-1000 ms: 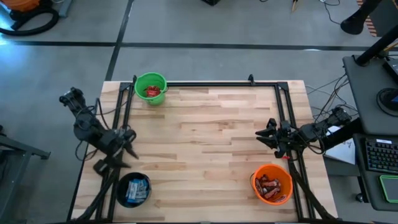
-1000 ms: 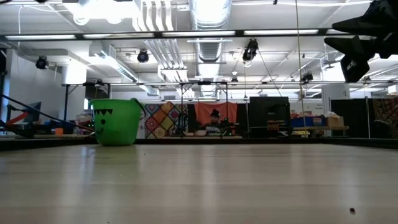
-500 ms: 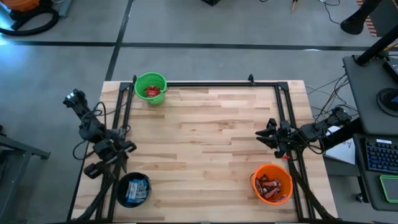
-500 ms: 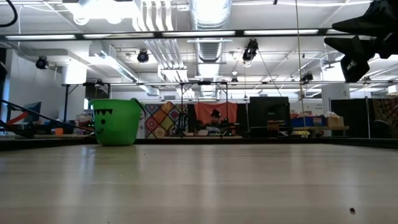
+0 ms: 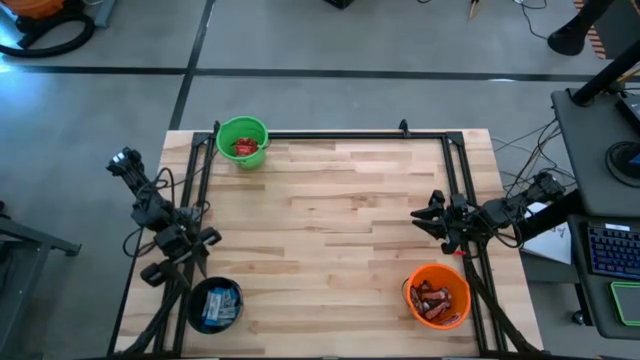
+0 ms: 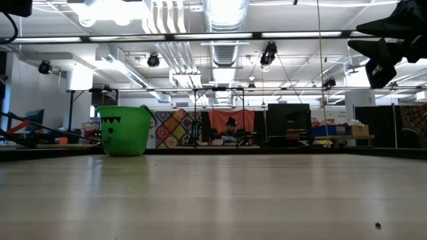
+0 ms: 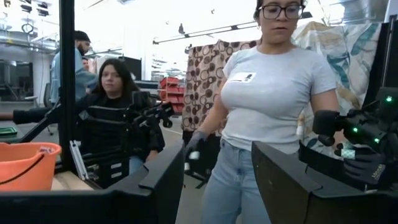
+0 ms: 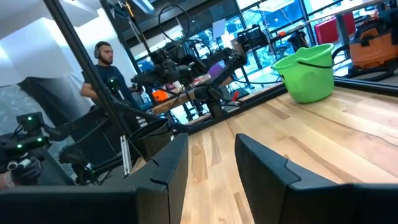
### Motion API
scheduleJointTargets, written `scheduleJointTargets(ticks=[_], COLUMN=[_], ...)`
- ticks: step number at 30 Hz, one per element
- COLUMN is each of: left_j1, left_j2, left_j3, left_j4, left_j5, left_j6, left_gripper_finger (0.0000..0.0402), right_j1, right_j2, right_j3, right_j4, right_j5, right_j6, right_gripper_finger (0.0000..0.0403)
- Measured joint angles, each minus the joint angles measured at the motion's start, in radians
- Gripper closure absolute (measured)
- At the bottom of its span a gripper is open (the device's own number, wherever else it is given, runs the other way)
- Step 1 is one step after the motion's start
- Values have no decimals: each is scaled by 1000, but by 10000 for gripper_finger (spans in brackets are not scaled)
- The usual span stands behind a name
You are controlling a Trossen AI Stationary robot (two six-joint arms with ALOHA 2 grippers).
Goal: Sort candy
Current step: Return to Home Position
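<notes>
The candy lies in three buckets in the high view. Red packets (image 5: pixel 245 147) are in the green bucket (image 5: pixel 243 130) at the far left. Blue-and-white packets (image 5: pixel 215 305) are in the black bucket (image 5: pixel 196 300) at the near left. Dark bars (image 5: pixel 433 298) are in the orange bucket (image 5: pixel 460 300) at the near right. My left gripper (image 5: pixel 206 238) stands open at the table's left edge, above the black bucket's far side, with nothing between its fingers (image 7: pixel 163 180). My right gripper (image 5: pixel 428 216) is open at the right edge, pointing level across the table, also empty (image 8: pixel 210 158).
A black frame (image 5: pixel 330 134) runs along the table's far, left and right sides. The wooden top between the buckets is bare. Beyond the table a person (image 7: pixel 273 93) stands close by, others sit farther off, and a keyboard desk (image 5: pixel 610 240) stands to the right.
My left arm has folded lower at the table's left edge. Its gripper has shifted slightly toward the near edge and tipped up, staying open. A dark part of that arm has come into the low view's upper left corner.
</notes>
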Motion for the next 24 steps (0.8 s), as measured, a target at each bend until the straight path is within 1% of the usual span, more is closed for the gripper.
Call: scheduleJointTargets(ticks=[10,17,20,23,24], left_j1=[0,0,0,0,1], left_j2=[-16,-17,-26,-49,-59], left_j3=[-37,-43,-65,-115,-118], left_j4=[-5,-81,-73,-7,-12], left_j5=[-15,-80,-109,-140,-145], left_j6=[63,83,79,58,47], left_gripper_finger=[232,232,232,232,232], right_j1=[0,0,0,0,0], right_j2=[0,0,0,0,0], right_j3=[0,0,0,0,0], right_j4=[0,0,0,0,0], right_j5=[0,0,0,0,0], right_j6=[0,0,0,0,0], right_gripper_finger=[277,277,277,277,277])
